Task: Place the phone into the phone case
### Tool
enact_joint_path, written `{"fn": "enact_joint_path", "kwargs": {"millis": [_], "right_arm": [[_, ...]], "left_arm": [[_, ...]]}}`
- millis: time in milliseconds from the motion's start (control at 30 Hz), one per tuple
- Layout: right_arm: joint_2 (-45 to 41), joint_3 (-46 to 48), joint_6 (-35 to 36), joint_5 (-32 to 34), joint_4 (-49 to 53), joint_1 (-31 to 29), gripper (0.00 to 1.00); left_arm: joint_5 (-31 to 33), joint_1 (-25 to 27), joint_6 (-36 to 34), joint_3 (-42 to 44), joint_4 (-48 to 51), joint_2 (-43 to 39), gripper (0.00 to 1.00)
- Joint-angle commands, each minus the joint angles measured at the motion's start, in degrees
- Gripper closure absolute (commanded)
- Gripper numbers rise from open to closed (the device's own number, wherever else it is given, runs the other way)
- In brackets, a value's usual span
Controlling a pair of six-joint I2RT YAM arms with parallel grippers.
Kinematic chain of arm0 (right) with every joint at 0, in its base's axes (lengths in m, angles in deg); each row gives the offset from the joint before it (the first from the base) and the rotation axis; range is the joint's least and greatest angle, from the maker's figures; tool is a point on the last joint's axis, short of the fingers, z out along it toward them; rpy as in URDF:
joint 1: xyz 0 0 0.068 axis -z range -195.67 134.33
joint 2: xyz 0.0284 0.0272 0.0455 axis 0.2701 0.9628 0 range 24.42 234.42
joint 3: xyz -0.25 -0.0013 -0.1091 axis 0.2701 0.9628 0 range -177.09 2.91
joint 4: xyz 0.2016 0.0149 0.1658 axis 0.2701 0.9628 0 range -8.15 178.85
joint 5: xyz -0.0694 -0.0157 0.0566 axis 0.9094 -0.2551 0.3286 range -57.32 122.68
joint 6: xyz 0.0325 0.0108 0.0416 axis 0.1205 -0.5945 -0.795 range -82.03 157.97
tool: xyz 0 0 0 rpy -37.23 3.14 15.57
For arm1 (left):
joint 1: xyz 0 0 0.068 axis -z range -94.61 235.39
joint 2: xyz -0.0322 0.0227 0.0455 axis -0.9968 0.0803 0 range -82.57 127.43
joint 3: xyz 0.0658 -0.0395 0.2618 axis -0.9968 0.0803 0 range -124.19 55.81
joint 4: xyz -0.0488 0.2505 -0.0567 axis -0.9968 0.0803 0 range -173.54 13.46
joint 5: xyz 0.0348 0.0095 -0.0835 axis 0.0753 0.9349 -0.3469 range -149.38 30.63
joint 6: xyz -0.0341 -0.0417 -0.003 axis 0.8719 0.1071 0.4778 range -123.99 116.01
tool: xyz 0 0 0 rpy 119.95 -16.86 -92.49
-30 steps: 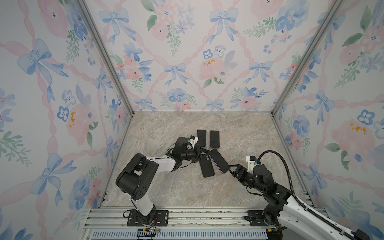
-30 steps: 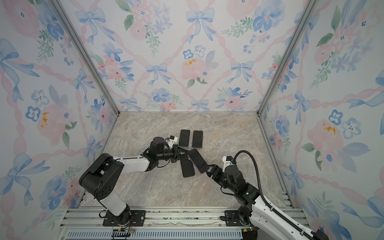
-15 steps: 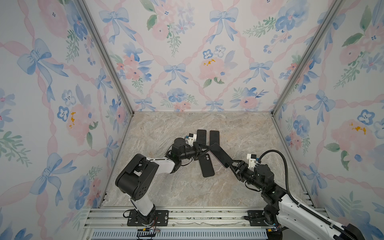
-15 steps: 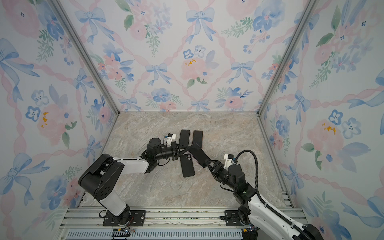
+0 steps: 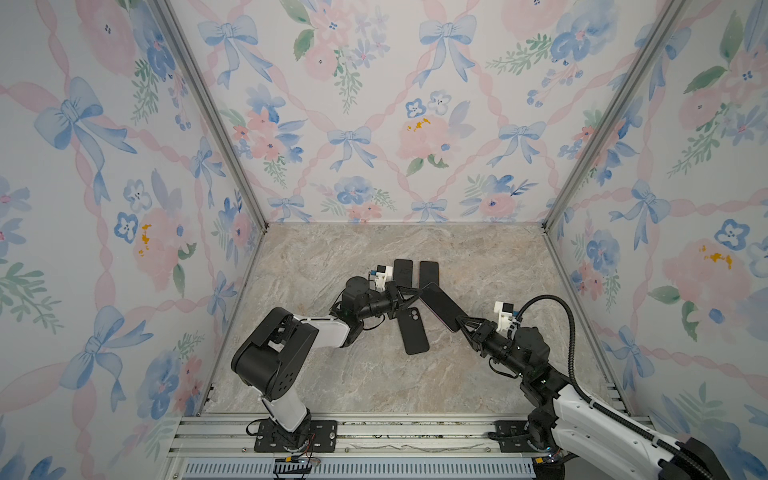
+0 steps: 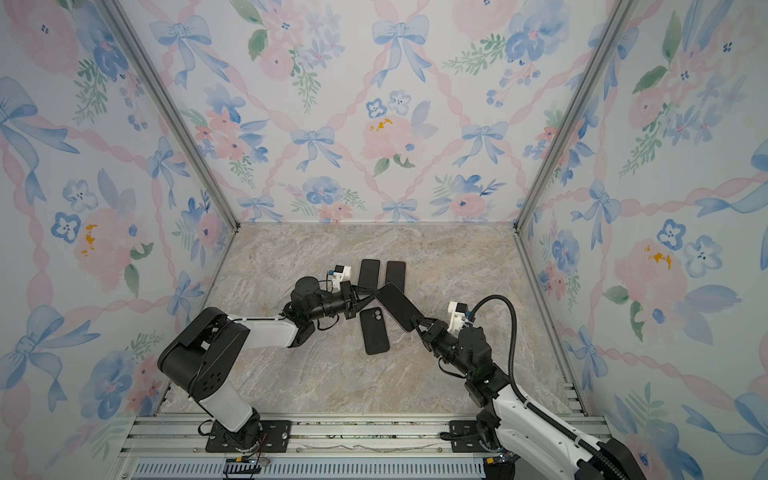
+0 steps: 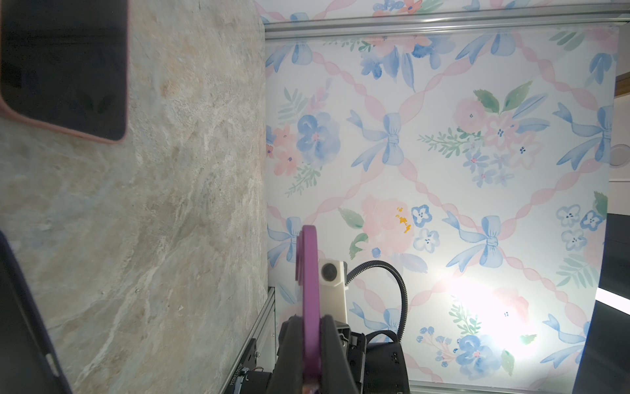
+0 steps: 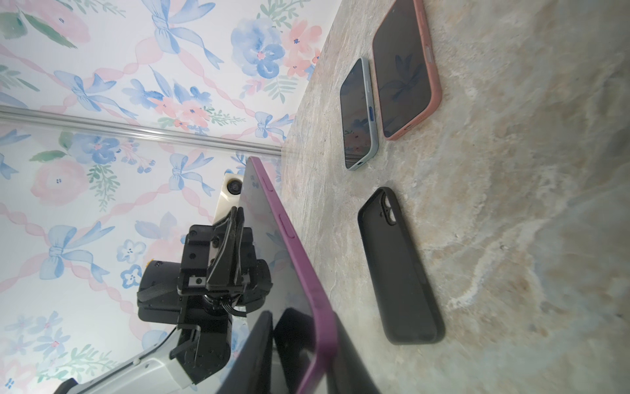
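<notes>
Plainly, above the table [image 5: 324,266] the purple-edged phone [image 5: 440,305] hangs tilted, just beside the black case [image 5: 412,332]. The left gripper [image 5: 415,294] is clamped on its far end. The right gripper [image 5: 458,323] straddles the near end, and I cannot tell whether it pinches. If the left lets go too early, the phone likely drops or twists.

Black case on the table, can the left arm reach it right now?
Reach, probably yes: the black case lies uncovered close to the left gripper. But that gripper is shut on the purple phone, so it likely can't take the case until it lets go.
</notes>
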Motion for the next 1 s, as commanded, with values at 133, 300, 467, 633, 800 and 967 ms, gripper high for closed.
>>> {"fn": "enact_joint_path", "kwargs": {"millis": [133,300,467,633,800,967], "right_arm": [[-0.7,-1.8,1.5,-0.7,-1.0,0.4,0.84],[-1.4,-2.2,2.0,-0.8,0.7,0.5,0.92],[-3.3,-3.0,3.0,-1.3,6.0,1.6,0.98],[-5.3,-3.8,4.6,-4.1,12.6,5.0,1.0],[-6.0,-4.1,7.3,-7.5,17.4,8.1,1.0],[-5.3,-4.8,9.7,-10.7,20.7,9.6,1.0]], "left_arm": [[-1.3,0.1,1.3,0.5,-4.7,0.8,1.0],[-1.6,0.4,0.7,0.3,-4.7,1.1,1.0],[-3.6,-0.4,-5.7,-0.2,1.4,1.1,0.66],[-0.5,-2.4,-27.4,-7.1,33.2,-1.3,0.5],[11.2,-2.8,-46.6,-20.3,64.8,1.0,0.42],[13.6,-2.7,-51.8,-26.7,72.4,6.1,0.37]]}}
